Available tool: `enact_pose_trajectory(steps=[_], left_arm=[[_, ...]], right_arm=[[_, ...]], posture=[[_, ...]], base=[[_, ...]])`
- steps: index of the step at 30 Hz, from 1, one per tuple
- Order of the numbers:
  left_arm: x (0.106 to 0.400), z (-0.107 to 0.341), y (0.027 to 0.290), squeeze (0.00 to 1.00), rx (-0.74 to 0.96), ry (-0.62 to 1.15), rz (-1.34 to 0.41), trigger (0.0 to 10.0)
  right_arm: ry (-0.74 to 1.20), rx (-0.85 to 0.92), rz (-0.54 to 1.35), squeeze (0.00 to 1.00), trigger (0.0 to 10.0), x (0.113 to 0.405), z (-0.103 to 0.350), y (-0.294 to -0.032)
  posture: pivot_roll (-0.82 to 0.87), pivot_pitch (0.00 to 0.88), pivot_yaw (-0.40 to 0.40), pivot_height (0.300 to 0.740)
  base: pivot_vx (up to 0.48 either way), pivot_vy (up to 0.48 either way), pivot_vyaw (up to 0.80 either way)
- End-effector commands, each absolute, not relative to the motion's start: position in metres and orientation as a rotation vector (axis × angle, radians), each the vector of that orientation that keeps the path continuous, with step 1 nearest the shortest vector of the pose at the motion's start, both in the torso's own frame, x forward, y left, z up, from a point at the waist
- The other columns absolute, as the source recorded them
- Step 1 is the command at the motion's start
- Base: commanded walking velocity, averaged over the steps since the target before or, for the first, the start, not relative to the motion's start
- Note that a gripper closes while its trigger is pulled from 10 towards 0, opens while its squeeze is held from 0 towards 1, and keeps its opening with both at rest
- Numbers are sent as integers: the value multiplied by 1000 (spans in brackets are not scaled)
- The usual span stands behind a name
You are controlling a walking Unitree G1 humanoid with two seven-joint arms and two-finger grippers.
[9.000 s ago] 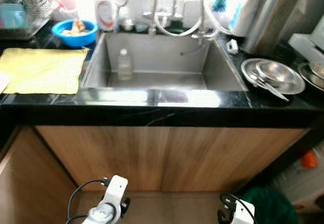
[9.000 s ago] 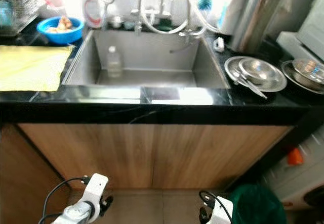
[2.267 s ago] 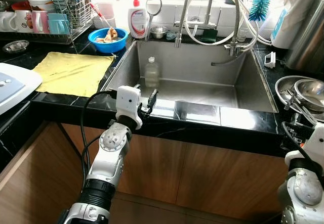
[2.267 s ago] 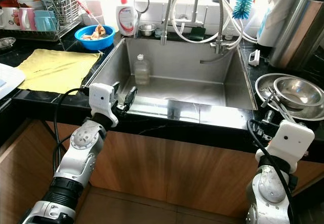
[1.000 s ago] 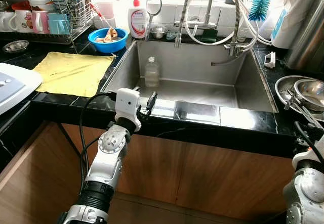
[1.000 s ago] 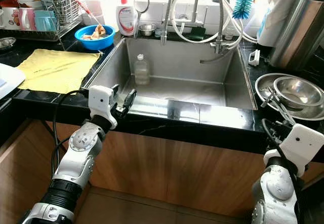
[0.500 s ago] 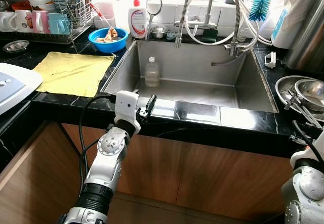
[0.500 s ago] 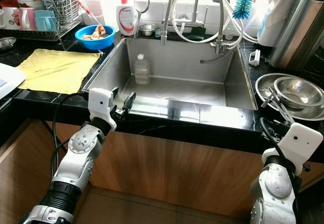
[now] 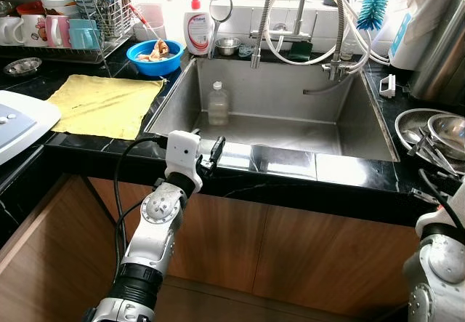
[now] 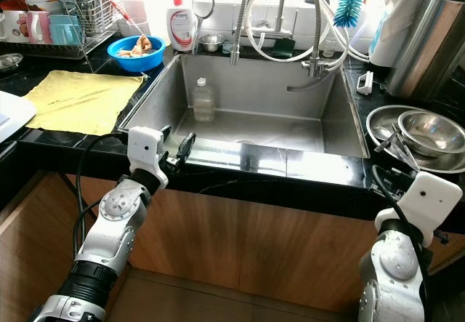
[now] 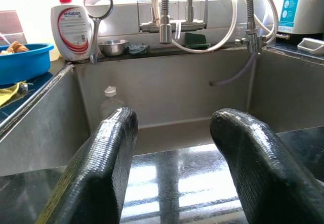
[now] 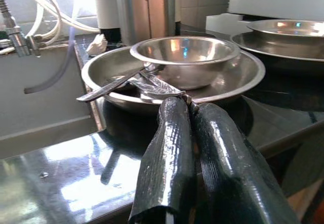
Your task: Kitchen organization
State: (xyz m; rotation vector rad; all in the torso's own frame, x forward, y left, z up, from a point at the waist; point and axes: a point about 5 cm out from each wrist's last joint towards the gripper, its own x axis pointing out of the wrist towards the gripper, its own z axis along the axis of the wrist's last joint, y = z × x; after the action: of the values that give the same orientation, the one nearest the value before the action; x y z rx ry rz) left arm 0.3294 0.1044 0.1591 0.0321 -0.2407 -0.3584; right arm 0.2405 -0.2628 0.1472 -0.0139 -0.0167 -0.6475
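The left gripper hovers at the sink front edge, jaws apart; the plastic bottle stands on the sink floor beyond. Advance over the rim, then descend around the bottle. The right gripper, jaws together, faces the steel bowl. Both arms have barely shifted in the last half second.

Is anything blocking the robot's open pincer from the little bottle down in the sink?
Nothing visible does. The left pincer hangs open above the sink's front edge, and the bottle stands alone at the sink's back wall.
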Motion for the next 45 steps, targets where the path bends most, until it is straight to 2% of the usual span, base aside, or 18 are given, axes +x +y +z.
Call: enact_pose_trajectory(steps=[1, 27, 44, 45], left_arm=[[329, 163, 106, 0, 61, -251, -359, 10000], [328, 162, 105, 0, 59, -251, -360, 10000], [328, 161, 105, 0, 62, -246, -366, 10000], [327, 161, 105, 0, 63, -246, -367, 10000]], right_arm=[[-54, -18, -610, 0, 10000, 245, 155, -258], [-219, -27, -582, 0, 10000, 253, 196, -255], [-58, 20, -653, 0, 10000, 238, 162, -257], [-57, 23, -660, 518, 10000, 237, 161, -257]], posture=[[-51, 0, -18, 740], [-51, 0, -19, 740], [-50, 0, -18, 740], [-48, 0, -18, 740]], base=[[0, 0, 0], [0, 0, 0], [0, 0, 0], [0, 0, 0]])
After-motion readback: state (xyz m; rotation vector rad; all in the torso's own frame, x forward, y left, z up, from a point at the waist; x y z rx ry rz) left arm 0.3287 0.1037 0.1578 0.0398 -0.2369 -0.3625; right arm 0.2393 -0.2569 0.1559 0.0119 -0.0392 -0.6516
